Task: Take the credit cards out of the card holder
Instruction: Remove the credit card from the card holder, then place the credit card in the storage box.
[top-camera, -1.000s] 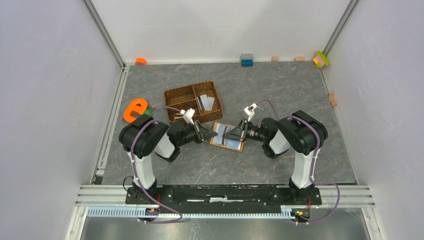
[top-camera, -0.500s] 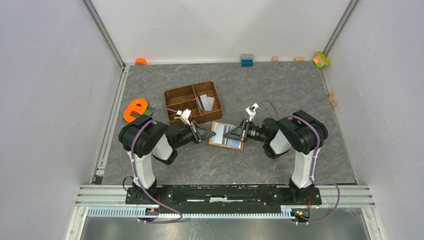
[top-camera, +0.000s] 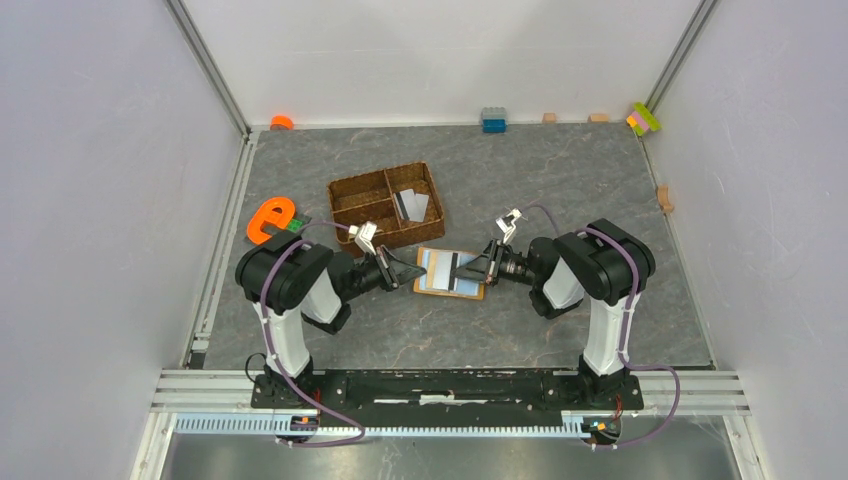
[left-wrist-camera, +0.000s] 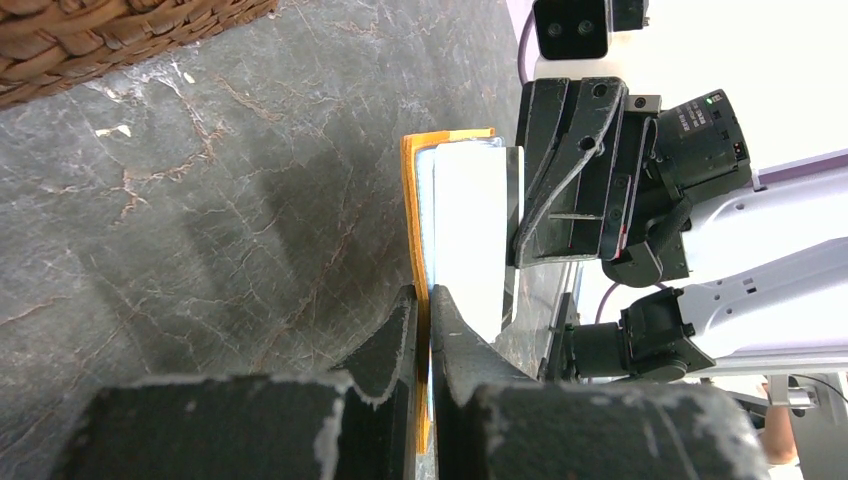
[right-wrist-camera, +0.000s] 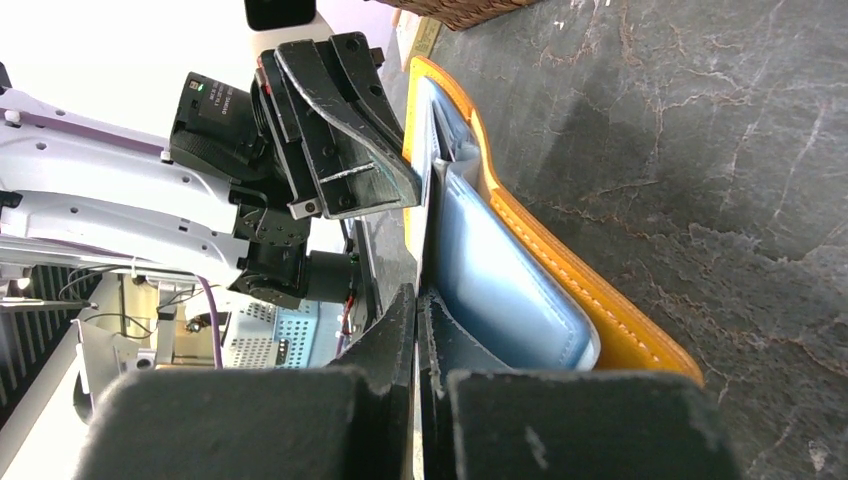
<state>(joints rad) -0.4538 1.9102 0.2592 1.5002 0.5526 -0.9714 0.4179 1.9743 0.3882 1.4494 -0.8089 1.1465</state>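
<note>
The card holder (top-camera: 450, 272) is held open above the table between the two arms, orange outside with pale blue lining (right-wrist-camera: 490, 280). My left gripper (left-wrist-camera: 430, 300) is shut on its orange left edge (left-wrist-camera: 412, 220). From the other side my right gripper (right-wrist-camera: 417, 300) is shut on a thin pale credit card (left-wrist-camera: 470, 230) that stands over the lining, its far end still at the holder. The two grippers face each other, only a few centimetres apart. Two more credit cards (top-camera: 410, 205) lie in the woven tray.
A brown woven divided tray (top-camera: 385, 203) stands just behind the holder. An orange e-shaped toy (top-camera: 268, 220) lies left of the left arm. A blue brick (top-camera: 493, 120), coloured bricks (top-camera: 643, 118) and small wooden blocks line the back and right walls.
My right gripper's jaws have closed on the card. The left gripper has drawn back a little to the left, and the holder has shifted slightly with it.
</note>
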